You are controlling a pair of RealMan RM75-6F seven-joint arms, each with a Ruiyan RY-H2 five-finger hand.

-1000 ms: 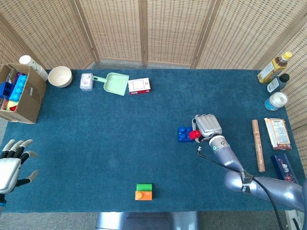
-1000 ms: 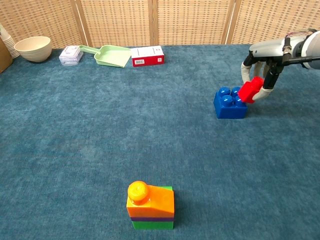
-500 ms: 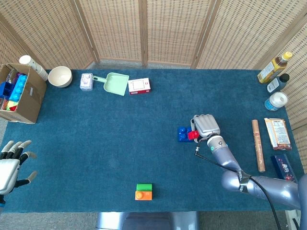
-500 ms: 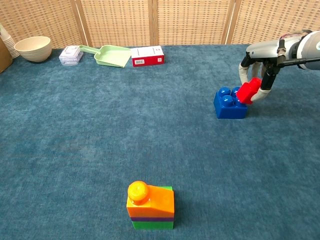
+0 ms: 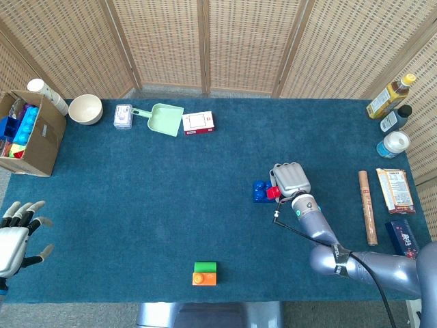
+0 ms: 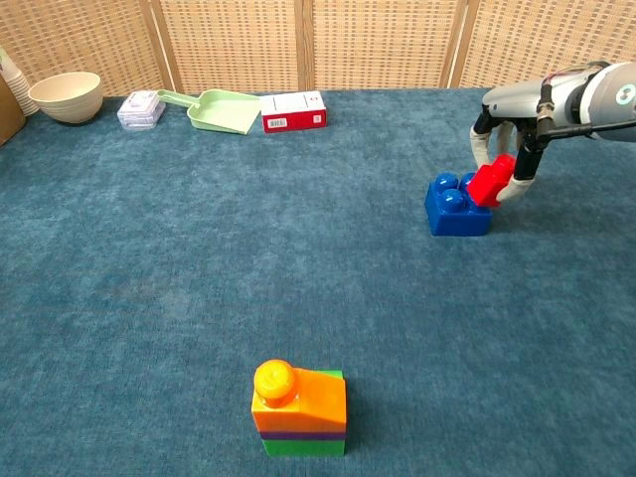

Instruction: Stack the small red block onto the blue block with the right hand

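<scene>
The blue block (image 6: pixel 455 207) (image 5: pixel 259 192) stands on the carpet right of centre, studs up. My right hand (image 5: pixel 289 179) (image 6: pixel 507 159) pinches the small red block (image 6: pixel 490 182) (image 5: pixel 273 192) and holds it tilted over the blue block's right edge, touching or just above the studs. My left hand (image 5: pixel 15 236) hovers at the near left corner, fingers spread and holding nothing.
An orange and green block stack (image 6: pixel 298 406) sits near the front edge. A bowl (image 5: pixel 85 108), clear box (image 5: pixel 123 116), green scoop (image 5: pixel 162 119) and red-white box (image 5: pixel 198 122) line the far side. A toy-filled carton (image 5: pixel 26 133) is at left; bottles (image 5: pixel 392 116) and packets (image 5: pixel 395 190) at right.
My right hand has shifted the red block slightly left, further over the blue block's right side. The left hand has stayed put.
</scene>
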